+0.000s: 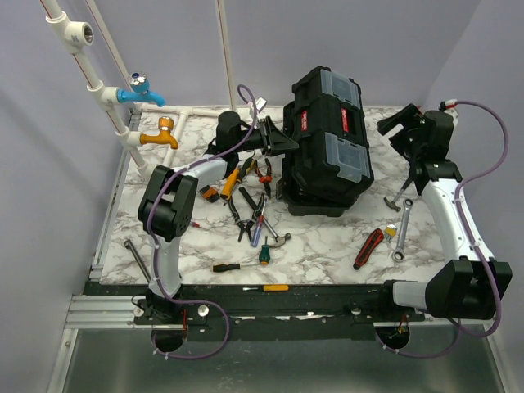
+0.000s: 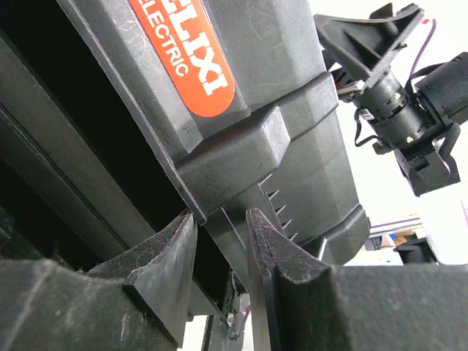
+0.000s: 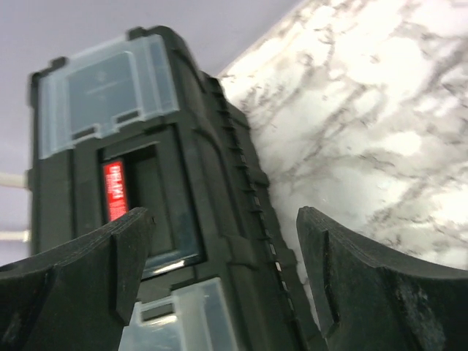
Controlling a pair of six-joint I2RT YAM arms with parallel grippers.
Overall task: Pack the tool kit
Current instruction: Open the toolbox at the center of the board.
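Marble-patterned tabletop (image 1: 327,254) strewn with small loose hand tools (image 1: 250,209). Left claw (image 1: 286,145) clamped on lid edge of large black plastic toolbox (image 1: 332,131), likely for lifting; right claw (image 1: 401,121) gaping, toolbox just ahead.

Toolbox (image 1: 327,139) blocks centre; tools (image 1: 246,206) clutter L; gap R.

1. toolbox (image 1: 327,155): black, red label with white lettering, clear lids
2. table (image 1: 327,258): white marble pattern, grey veins
3. blue tap (image 1: 139,92), orange tap (image 1: 160,136), white pipes (image 1: 82,59)
4. cable (image 1: 472,176): purple
5. hand tool (image 1: 368,248): red and black
6. screwdriver (image 1: 276,287): yellow-orange handle
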